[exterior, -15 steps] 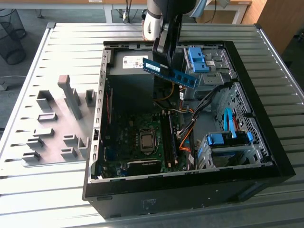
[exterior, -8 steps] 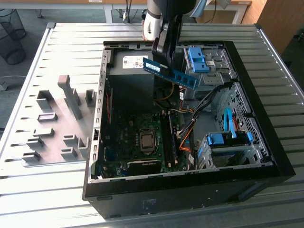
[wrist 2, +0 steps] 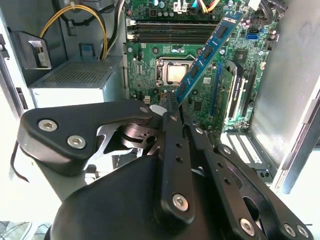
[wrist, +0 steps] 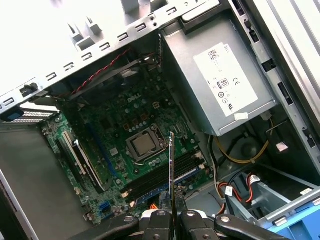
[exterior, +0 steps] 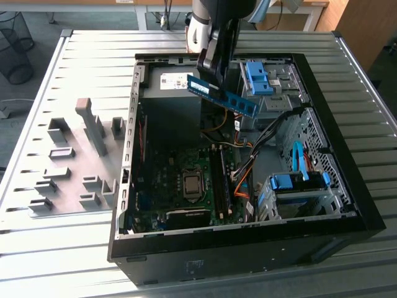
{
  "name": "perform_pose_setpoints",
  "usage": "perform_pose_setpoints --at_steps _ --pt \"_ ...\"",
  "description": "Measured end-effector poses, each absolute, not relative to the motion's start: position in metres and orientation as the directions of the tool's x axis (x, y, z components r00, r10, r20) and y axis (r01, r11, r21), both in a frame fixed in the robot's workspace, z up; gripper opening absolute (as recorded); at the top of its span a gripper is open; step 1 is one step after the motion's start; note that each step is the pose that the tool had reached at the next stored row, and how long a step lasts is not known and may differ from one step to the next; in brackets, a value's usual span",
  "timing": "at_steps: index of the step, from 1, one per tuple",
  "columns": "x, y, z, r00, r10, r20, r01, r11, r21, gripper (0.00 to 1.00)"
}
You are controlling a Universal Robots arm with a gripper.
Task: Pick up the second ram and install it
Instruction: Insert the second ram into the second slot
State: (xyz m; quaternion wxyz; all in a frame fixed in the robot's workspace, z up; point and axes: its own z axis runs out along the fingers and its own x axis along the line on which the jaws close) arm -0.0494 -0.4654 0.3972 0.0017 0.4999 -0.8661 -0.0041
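Note:
My gripper (exterior: 209, 73) hangs over the open computer case (exterior: 133, 155), shut on the middle part of the second ram (exterior: 232, 99), a blue-green stick with dark chips. The stick is held in the air, tilted, above the back of the case near the power supply. In the second wrist view the gripper (wrist 2: 176, 107) clamps the ram (wrist 2: 207, 50), which reaches out over the motherboard and its memory slots (wrist 2: 170, 31). The first wrist view has the ram (wrist: 171, 165) edge-on between the gripper (wrist: 172, 214) fingers, above the slots (wrist: 165, 178) beside the processor socket (wrist: 143, 144).
Grey plastic holder blocks (exterior: 80, 161) stand on the slatted table at the exterior view's left. Inside the case are the power supply (exterior: 170, 93), bright blue drive-bay clips (exterior: 257, 77) and a lower blue-clipped bay (exterior: 298, 181), plus loose cables (exterior: 245, 180) beside the slots.

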Motion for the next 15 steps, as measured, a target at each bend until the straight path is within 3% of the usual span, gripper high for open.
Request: perform_pose_setpoints --at_steps 15 --pt "-0.0494 -0.4654 0.3969 -0.545 -0.839 -0.001 -0.839 0.545 0.009 0.14"
